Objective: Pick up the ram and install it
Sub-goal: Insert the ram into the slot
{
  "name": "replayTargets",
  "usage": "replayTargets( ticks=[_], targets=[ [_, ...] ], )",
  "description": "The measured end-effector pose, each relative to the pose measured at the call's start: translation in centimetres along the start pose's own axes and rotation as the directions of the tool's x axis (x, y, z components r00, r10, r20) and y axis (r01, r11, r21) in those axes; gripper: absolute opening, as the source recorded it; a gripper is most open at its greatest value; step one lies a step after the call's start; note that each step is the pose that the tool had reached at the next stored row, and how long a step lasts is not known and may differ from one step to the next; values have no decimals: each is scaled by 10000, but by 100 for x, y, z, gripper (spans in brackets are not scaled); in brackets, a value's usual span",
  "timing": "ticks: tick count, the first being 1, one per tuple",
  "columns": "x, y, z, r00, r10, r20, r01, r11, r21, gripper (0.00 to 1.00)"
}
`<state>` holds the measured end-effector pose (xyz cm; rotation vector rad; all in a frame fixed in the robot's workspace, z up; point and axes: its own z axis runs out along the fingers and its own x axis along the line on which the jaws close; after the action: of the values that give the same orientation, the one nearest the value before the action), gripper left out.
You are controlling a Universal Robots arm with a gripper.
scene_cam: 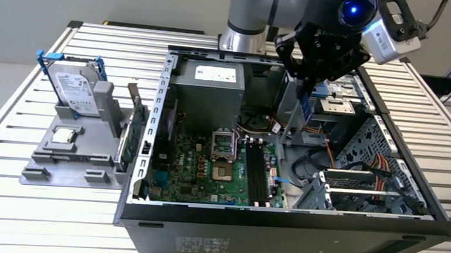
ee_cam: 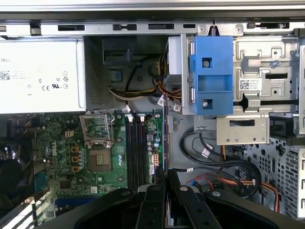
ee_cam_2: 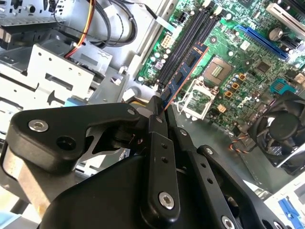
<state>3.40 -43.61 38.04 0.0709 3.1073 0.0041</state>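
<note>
Pincer [ee_cam_2: 160, 108] clamped on the ram [ee_cam_2: 186, 71], whose long axis points toward the memory slots [ee_cam_2: 190, 36]. In the exterior view it hangs upright above the computer case [scene_cam: 281, 236].

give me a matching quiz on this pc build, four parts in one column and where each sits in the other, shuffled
1 ram
2 hard drive
3 power supply
4 processor socket

A upright in the grey stand outside the case
B on the green motherboard beside the memory slots
C held in the gripper
D grey box inside the case

Pairs: 1-C, 2-A, 3-D, 4-B
</note>
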Motion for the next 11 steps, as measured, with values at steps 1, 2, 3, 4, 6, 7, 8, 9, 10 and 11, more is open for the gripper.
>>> replayTargets(
  ticks=[1, 2, 3, 4, 6, 7, 8, 9, 10, 11],
  targets=[
    [0, 0, 3, 10000, 6, 0, -6, 10000, 0, 0],
    [0, 0, 5, 10000, 13, 0, -13, 10000, 0, 0],
    [0, 0, 8, 10000, 19, 0, -19, 10000, 1, 0],
    [0, 0, 10, 10000, 26, 0, -26, 10000, 0, 0],
    [0, 0, 15, 10000, 38, 0, -38, 10000, 2, 0],
    [1, 0, 18, 10000, 44, 1, -44, 10000, 1, 0],
    [1, 0, 21, 10000, 49, 1, -49, 10000, 1, 0],
    [1, 0, 25, 10000, 55, 1, -55, 10000, 1, 0],
    [1, 0, 28, 10000, 60, 1, -60, 10000, 1, 0],
    [1, 0, 31, 10000, 66, 1, -66, 10000, 2, 0]
  ],
)
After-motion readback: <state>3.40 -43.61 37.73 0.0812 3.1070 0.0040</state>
